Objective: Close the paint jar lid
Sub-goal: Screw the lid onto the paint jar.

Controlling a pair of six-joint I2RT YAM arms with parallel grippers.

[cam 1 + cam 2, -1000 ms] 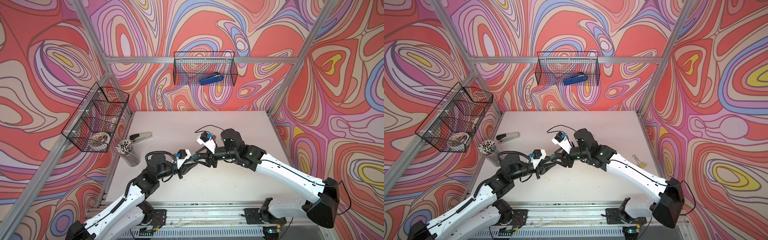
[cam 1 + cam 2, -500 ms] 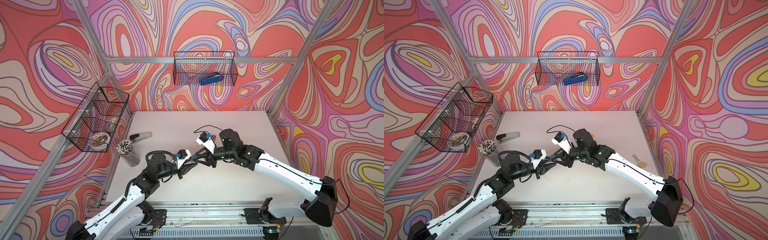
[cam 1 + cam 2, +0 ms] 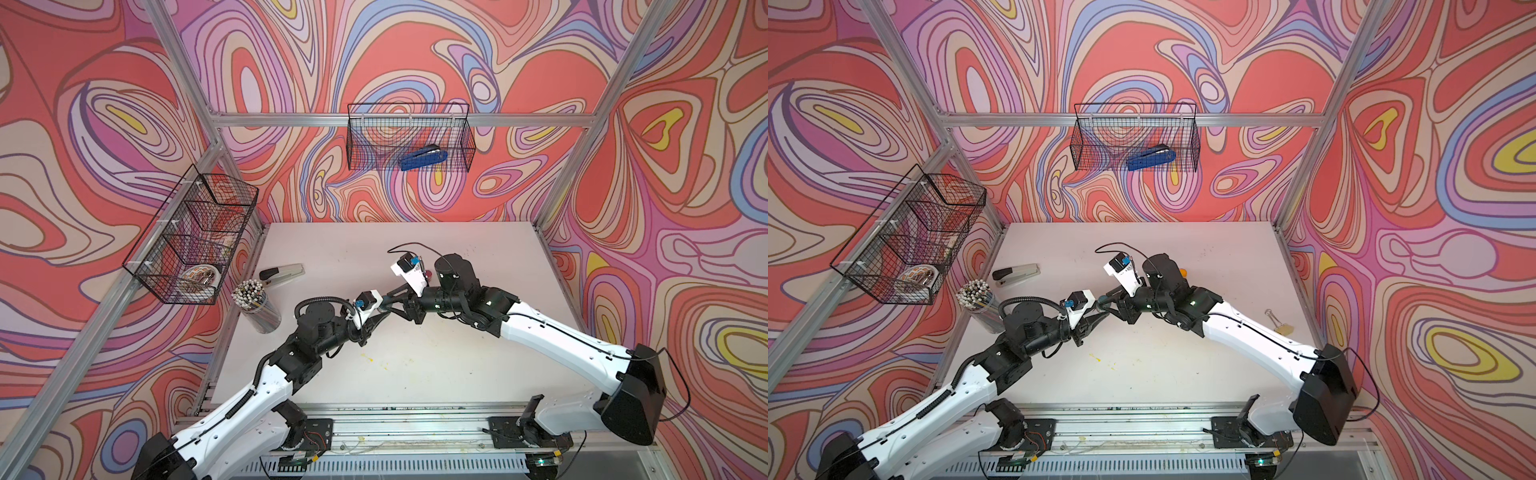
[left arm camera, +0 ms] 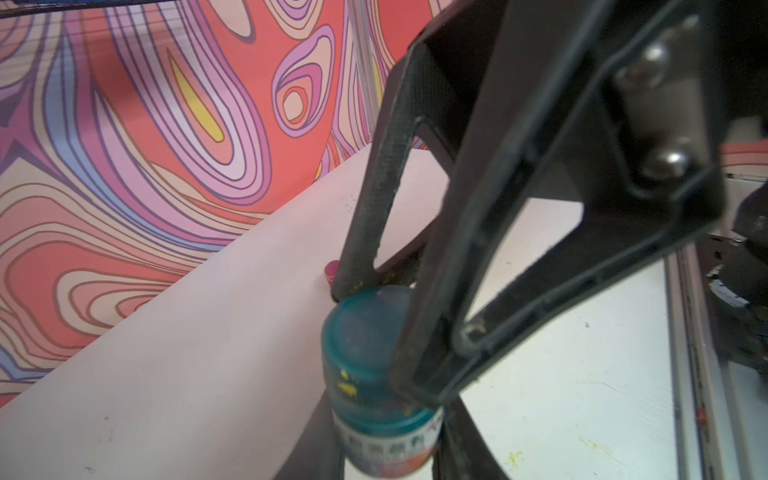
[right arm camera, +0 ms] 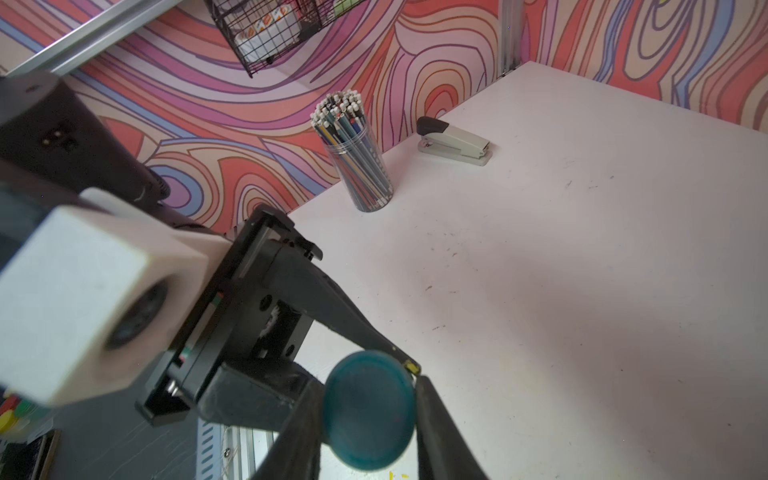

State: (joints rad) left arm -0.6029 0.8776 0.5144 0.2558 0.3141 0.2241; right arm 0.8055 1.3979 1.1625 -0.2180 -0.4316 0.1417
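The pencil cup [image 3: 259, 309] stood at the table's [image 3: 478, 374] left edge, stapler [image 3: 282, 274] just behind it; the jar [image 4: 361, 345] was over mid-table, between left gripper [image 3: 377, 316] and right gripper [image 5: 370, 419].

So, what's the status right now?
Left gripper shut on paint jar. Right gripper shut on lid, lid atop jar. Nothing blocking.

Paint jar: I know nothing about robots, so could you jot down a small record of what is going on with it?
Object: paint jar, white label
Lid: teal lid, sitting on the jar's mouth
Left tool: left tool shut on the jar body
Right tool: right tool closed on the lid, a finger at each side
Nearby: pencil cup and stapler on the table
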